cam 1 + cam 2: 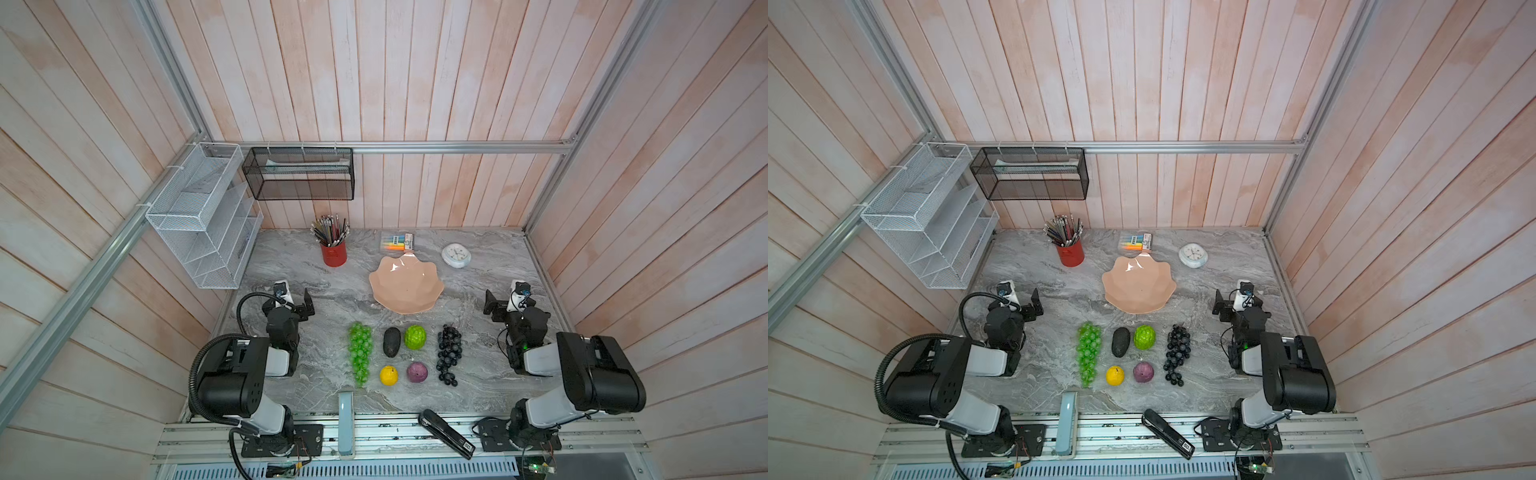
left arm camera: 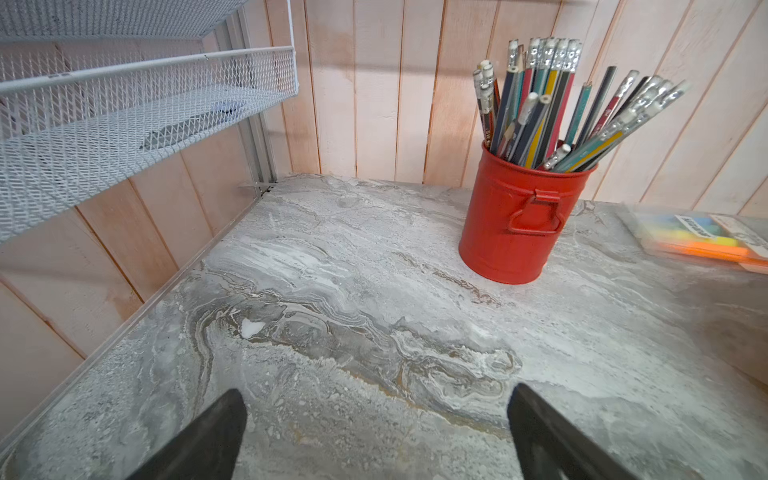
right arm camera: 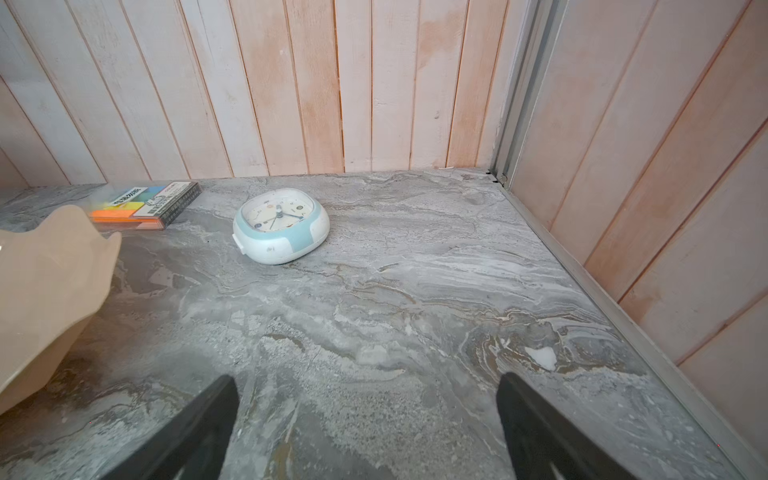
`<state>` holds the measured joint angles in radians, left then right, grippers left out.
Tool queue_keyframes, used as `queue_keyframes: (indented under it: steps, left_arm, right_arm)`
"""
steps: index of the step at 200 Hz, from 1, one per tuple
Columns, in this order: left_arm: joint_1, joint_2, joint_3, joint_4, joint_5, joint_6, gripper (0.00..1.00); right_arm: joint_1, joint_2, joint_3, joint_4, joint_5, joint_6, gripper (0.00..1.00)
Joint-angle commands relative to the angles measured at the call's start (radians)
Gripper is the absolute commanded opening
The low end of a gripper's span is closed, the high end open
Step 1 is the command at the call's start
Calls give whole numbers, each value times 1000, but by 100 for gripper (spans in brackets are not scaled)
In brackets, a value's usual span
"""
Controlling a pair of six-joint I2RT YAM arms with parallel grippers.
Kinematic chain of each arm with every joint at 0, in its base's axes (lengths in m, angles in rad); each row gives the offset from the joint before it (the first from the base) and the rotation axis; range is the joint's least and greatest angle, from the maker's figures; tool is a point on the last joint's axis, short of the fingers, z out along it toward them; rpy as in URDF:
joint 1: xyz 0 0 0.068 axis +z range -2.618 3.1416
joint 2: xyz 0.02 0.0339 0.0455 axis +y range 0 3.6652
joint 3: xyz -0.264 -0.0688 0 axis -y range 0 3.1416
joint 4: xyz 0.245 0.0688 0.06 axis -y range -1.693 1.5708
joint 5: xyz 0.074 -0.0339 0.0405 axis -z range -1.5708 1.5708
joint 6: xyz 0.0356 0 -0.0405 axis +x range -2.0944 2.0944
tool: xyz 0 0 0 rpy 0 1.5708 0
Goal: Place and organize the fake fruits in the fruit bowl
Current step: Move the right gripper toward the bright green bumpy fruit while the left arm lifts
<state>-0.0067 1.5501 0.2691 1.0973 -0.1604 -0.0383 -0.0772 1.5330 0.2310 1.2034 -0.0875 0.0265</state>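
Note:
The peach-pink fruit bowl (image 1: 405,289) stands empty at mid-table; its rim (image 3: 50,266) shows in the right wrist view. In front of it lie the fake fruits: green grape bunch (image 1: 360,353), dark avocado (image 1: 391,341), bumpy lime-green ball (image 1: 415,337), black-purple grape bunch (image 1: 449,353), yellow ball (image 1: 389,375) and purple ball (image 1: 417,372). My left gripper (image 1: 296,300) (image 2: 377,390) hovers open left of the bowl, holding nothing. My right gripper (image 1: 505,300) (image 3: 365,376) hovers open right of the bowl, also holding nothing.
A red pencil cup (image 1: 333,252), a highlighter pack (image 1: 397,242) and a white clock (image 1: 456,255) line the back. A white mesh rack (image 1: 199,220) and a black mesh basket (image 1: 299,173) hang on the walls. A black stapler (image 1: 446,432) lies at the front edge.

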Motion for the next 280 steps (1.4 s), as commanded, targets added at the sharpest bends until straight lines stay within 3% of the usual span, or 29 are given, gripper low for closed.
queue_keyframes:
  steps: [1,163,186,194,206,238,256,280]
  left_arm:
    - [2,-8,8,35,10,-6,100]
    - [6,-8,10,29,21,-11,100]
    - [4,-27,23,0,-5,-14,100]
    - [-3,-42,56,-56,-9,-1,100]
    - [-11,-82,176,-310,-15,2,100]
    - [-18,-92,372,-618,-58,-33,100]
    - [-46,-114,492,-850,-141,-150,100]
    - [-145,-160,573,-1033,-287,-240,100]
  right_arm:
    - [2,-14,19,-8,10,6,98]
    - [4,-15,19,-8,11,5,98]
    - [5,-42,27,-4,59,27,98]
    - [6,-82,54,-92,59,24,98]
    - [12,-140,99,-238,82,22,98]
    - [14,-258,144,-331,132,134,98]
    - [40,-332,214,-472,88,152,95]
    - [116,-368,412,-828,42,145,93]
